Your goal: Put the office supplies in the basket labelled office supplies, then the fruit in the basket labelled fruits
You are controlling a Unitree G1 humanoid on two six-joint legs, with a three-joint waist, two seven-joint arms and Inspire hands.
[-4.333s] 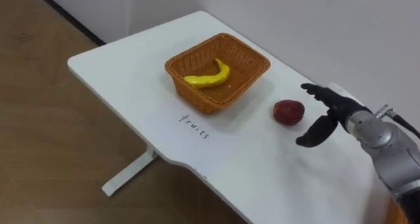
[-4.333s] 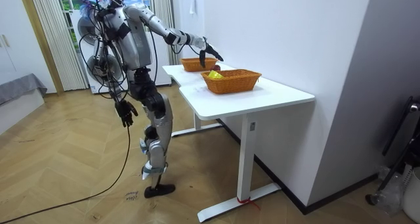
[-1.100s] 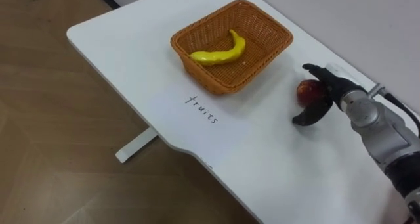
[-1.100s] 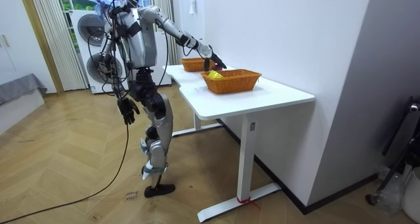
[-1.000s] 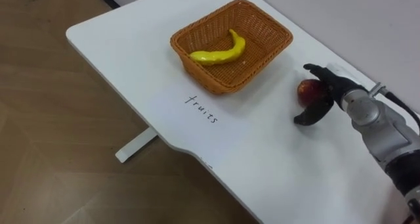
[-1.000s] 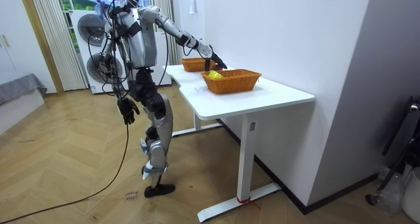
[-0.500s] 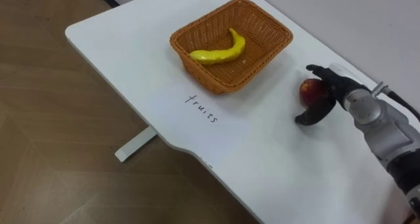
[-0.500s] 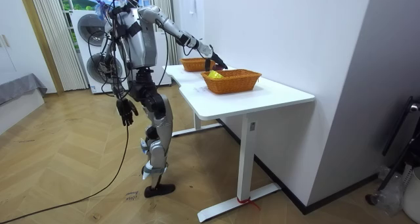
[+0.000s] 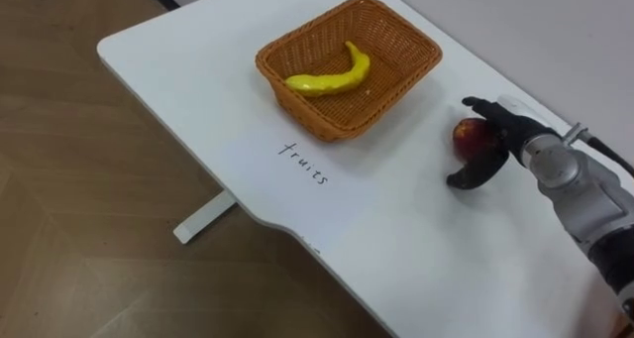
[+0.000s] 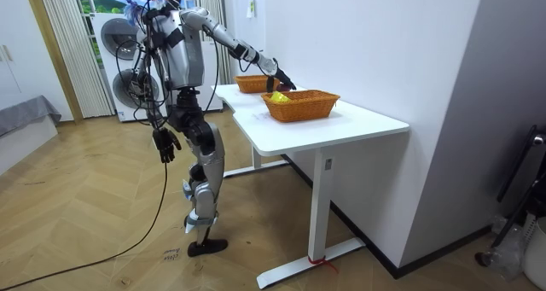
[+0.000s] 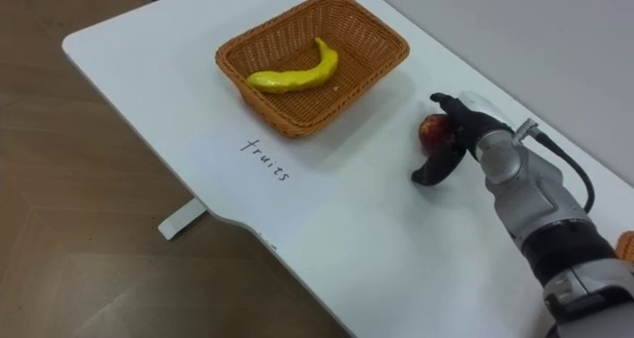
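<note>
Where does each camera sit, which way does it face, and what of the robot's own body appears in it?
Left eye view: on the robot's head, looking down at the white table, the basket holding a banana, and an apple; the right hand enters from the right, open around the apple.
Right eye view: same head, a little to the side, same scene; more of the right arm shows.
Room view: stands off the table's end, facing the whole standing robot; left hand hangs open.
Shared: table, basket, right hand.
</note>
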